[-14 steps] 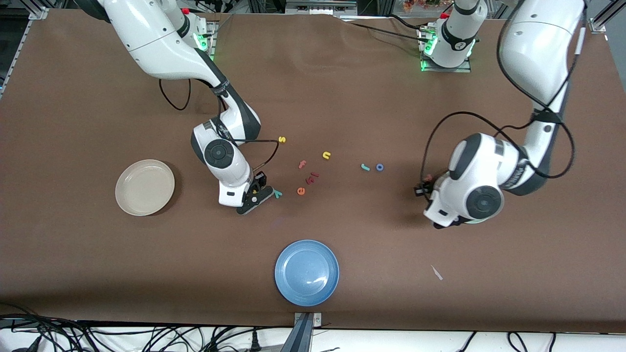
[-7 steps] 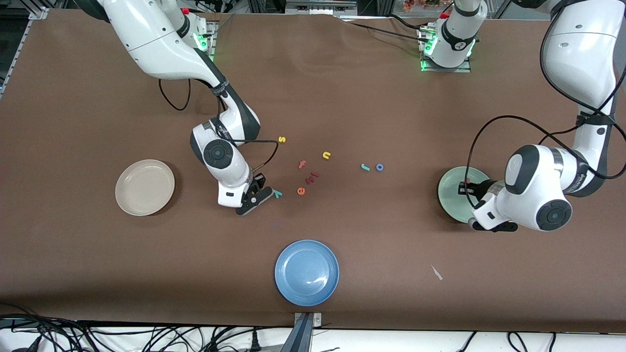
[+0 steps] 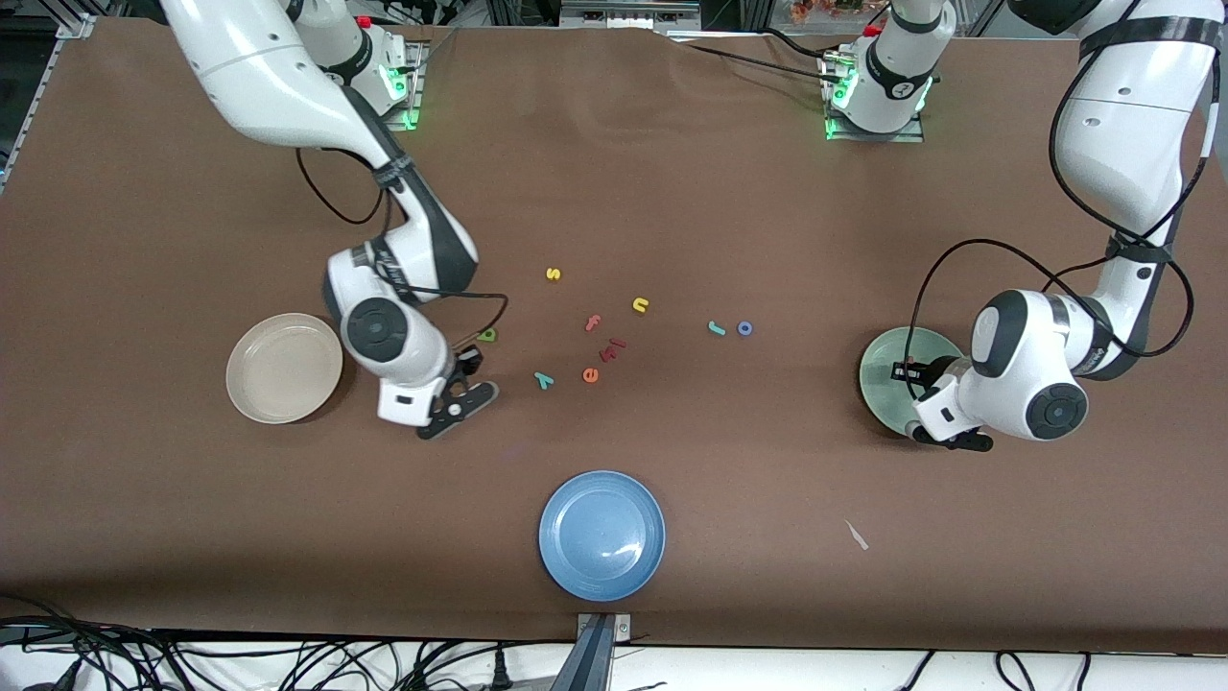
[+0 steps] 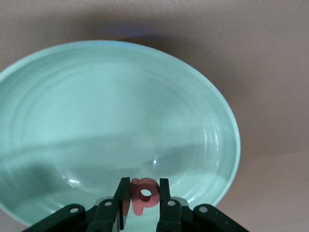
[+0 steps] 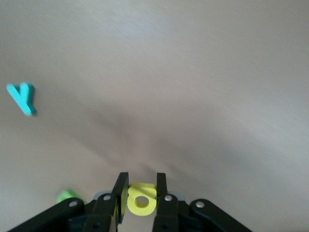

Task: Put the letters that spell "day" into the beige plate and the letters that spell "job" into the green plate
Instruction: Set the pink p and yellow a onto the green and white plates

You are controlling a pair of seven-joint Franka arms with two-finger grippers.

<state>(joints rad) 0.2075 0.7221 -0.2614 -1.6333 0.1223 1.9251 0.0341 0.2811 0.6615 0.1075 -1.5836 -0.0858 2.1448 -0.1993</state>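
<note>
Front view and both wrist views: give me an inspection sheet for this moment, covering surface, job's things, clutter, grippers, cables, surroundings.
Surface: brown table, with a small pale scrap.
Job's things: beige plate holds nothing; green plate lies under the left gripper. Green a, teal y, teal j and blue o lie on the table.
Clutter: blue plate; yellow s, yellow n, orange e, salmon f.
Grippers: left gripper shut on the salmon b over the green plate; right gripper shut on the yellow d above the table.
Cables: black cables loop along both arms.
Surroundings: cables along the table's edge.
</note>
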